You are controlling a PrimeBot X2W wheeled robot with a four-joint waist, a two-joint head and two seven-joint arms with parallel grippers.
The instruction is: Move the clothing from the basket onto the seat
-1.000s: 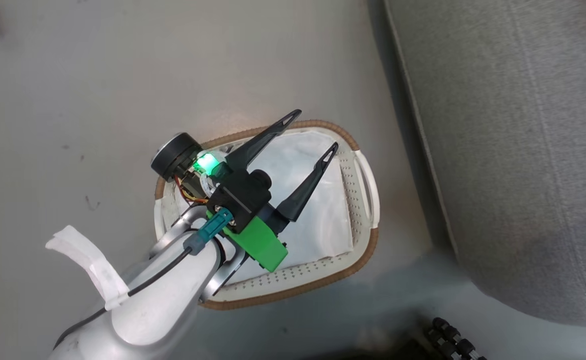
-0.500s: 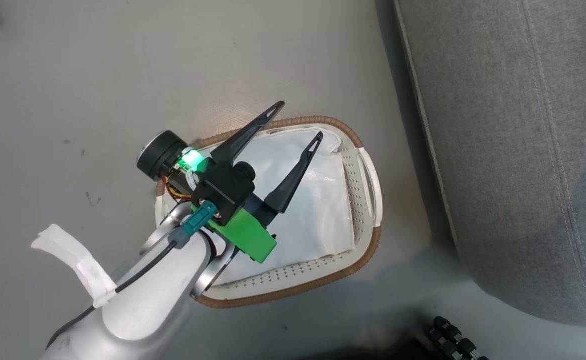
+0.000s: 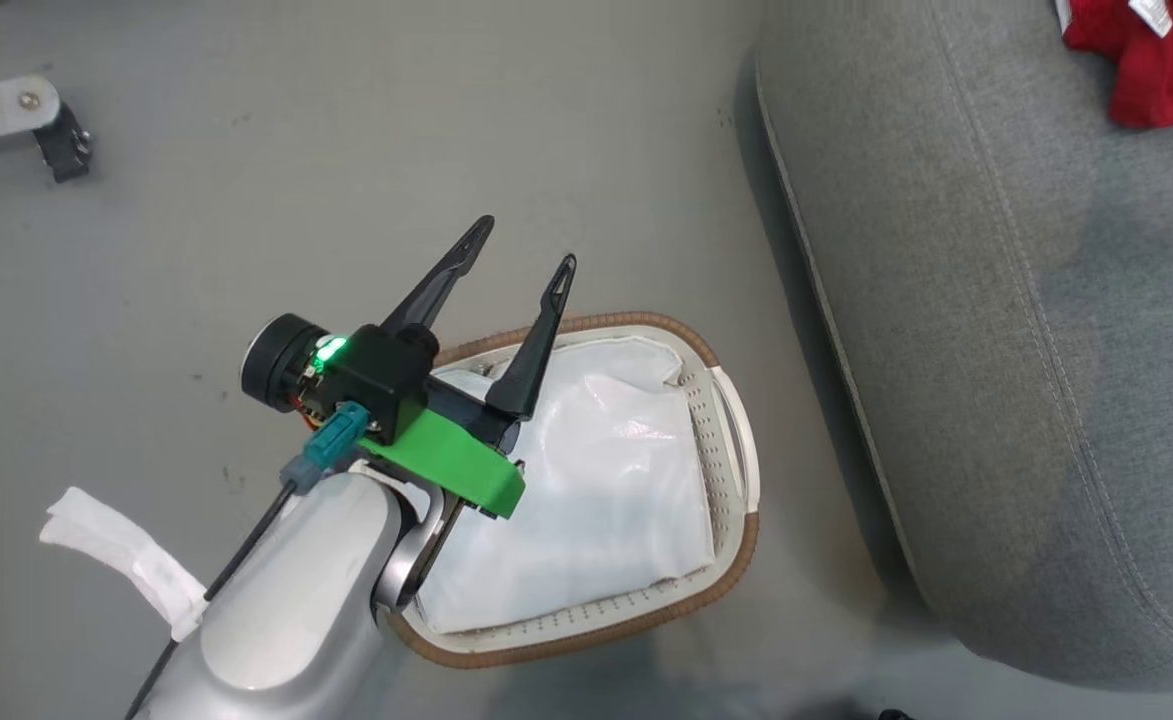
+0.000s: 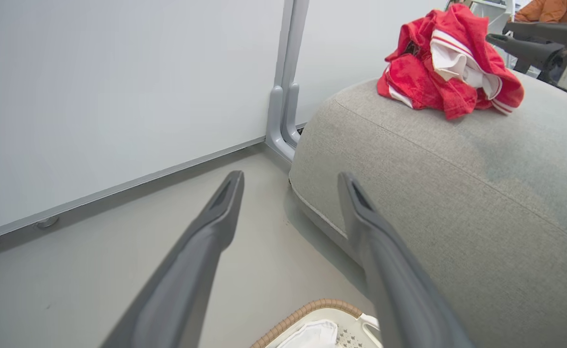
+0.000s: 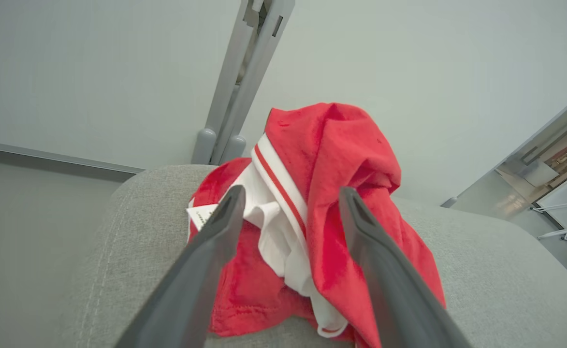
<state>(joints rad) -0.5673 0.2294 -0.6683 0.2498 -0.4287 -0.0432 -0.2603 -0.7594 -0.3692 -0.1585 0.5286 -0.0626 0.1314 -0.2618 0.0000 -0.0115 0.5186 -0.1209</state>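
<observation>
**Red garment on the grey seat, both grippers open**

The bright red soft fabric garment with white stripes and a small white tag [image 3: 1151,60] lies in a crumpled heap on top of the large grey woven-fabric seat cushion [image 3: 996,350]. It sits near the cushion's rounded far edge, the one closest to the pale wall [image 4: 119,87] and its grey metal post [image 4: 285,96].

The right gripper [image 5: 292,191] points at the heap with its two dark fingers spread wide. The garment [image 5: 331,193] shows between and beyond the fingertips, piled loosely on the cushion and not pinched; this gripper has hold of nothing. Whether a fingertip brushes the cloth cannot be told.

The oval white perforated plastic basket with a brown woven rim [image 3: 736,540] stands on the grey floor [image 3: 246,200], just beside the seat's long side edge. Inside it is a plain white sheet liner [image 3: 586,480].

The left gripper [image 3: 527,240] hangs above the basket's far rim, fingers fully apart and empty, tips aimed at the floor beyond. Its wrist view looks past the fingers [image 4: 220,217] to the garment [image 4: 447,67] on the seat.
</observation>
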